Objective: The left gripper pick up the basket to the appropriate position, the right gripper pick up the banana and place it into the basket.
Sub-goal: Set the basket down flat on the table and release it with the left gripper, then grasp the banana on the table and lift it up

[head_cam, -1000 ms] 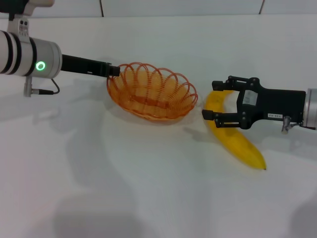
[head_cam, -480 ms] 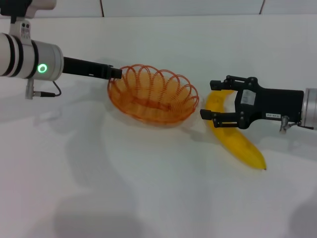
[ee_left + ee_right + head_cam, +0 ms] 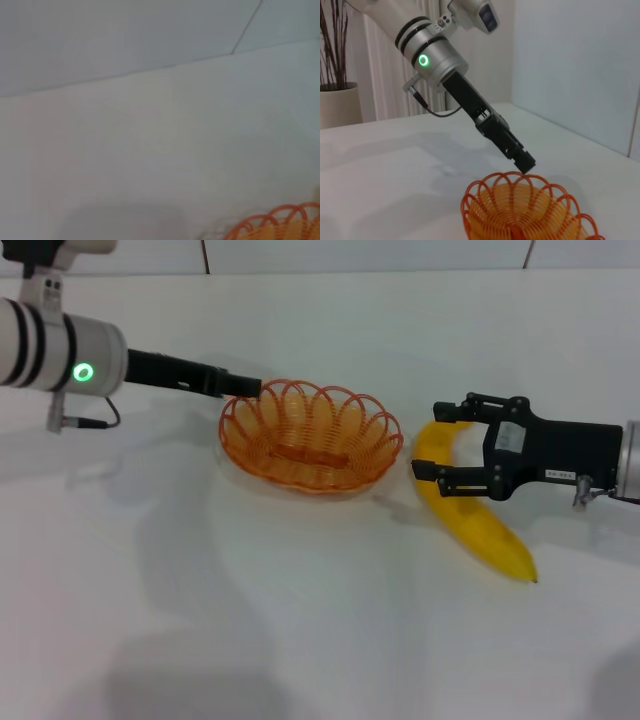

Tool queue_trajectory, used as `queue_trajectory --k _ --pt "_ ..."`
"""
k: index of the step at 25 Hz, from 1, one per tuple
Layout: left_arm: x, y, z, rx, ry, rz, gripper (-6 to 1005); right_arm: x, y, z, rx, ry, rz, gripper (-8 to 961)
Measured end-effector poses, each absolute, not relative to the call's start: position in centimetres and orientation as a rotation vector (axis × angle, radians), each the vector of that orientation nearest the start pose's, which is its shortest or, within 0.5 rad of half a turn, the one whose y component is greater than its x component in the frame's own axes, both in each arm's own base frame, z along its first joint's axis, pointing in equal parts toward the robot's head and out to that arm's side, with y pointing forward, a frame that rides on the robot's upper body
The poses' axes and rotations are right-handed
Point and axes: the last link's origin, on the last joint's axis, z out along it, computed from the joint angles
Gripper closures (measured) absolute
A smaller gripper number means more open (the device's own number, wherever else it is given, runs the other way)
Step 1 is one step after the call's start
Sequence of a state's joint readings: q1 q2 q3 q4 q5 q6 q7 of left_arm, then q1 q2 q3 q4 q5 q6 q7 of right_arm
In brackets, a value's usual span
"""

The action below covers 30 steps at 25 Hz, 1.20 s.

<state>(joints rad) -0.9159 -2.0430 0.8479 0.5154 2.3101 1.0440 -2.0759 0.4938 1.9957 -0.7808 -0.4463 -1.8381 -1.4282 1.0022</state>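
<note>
My left gripper (image 3: 250, 388) has let go of the rim of the basket (image 3: 311, 436) mid-bench toward the far edge. My right gripper (image 3: 437, 443) hovers open astride the banana (image 3: 470, 514), which lies just beside the basket toward the right edge. I judge the basket placed; the banana's pickup and drop remain.
</note>
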Motion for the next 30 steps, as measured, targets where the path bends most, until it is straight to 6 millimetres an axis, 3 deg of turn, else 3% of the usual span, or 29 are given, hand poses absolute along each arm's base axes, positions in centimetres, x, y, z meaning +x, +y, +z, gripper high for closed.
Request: queue_trajectory --k 5,8,11,16,20,24,30 --pt "-20.2 43.6 0.4 -2.513 -0.967 -0.256 533 30.6 32.0 0.2 -2.61 0.389 0.618 174" --pt "-21.1 40.9 3.5 -2.541 -0.84 -0.385 428 30.6 32.0 0.4 -2.595 0.396 0.631 175" --pt "-23.1 36.9 4.9 -2.571 -0.661 -0.485 304 30.9 31.8 0.6 -2.574 0.411 0.641 177" --pt "-28.7 31.1 3.1 -2.551 -0.418 -0.556 127 31.8 31.2 1.2 -2.545 0.442 0.642 179" --pt "-30.7 29.3 1.8 -2.555 -0.362 -0.539 133 32.6 30.3 1.4 -2.568 0.508 0.628 181" --pt "-31.7 28.7 0.9 -2.534 -0.351 -0.553 133 33.5 29.7 1.6 -2.63 0.71 0.561 182" --pt "-32.2 28.7 0.8 -2.487 -0.354 -0.594 134 33.4 30.9 0.3 -2.679 0.88 0.378 185"
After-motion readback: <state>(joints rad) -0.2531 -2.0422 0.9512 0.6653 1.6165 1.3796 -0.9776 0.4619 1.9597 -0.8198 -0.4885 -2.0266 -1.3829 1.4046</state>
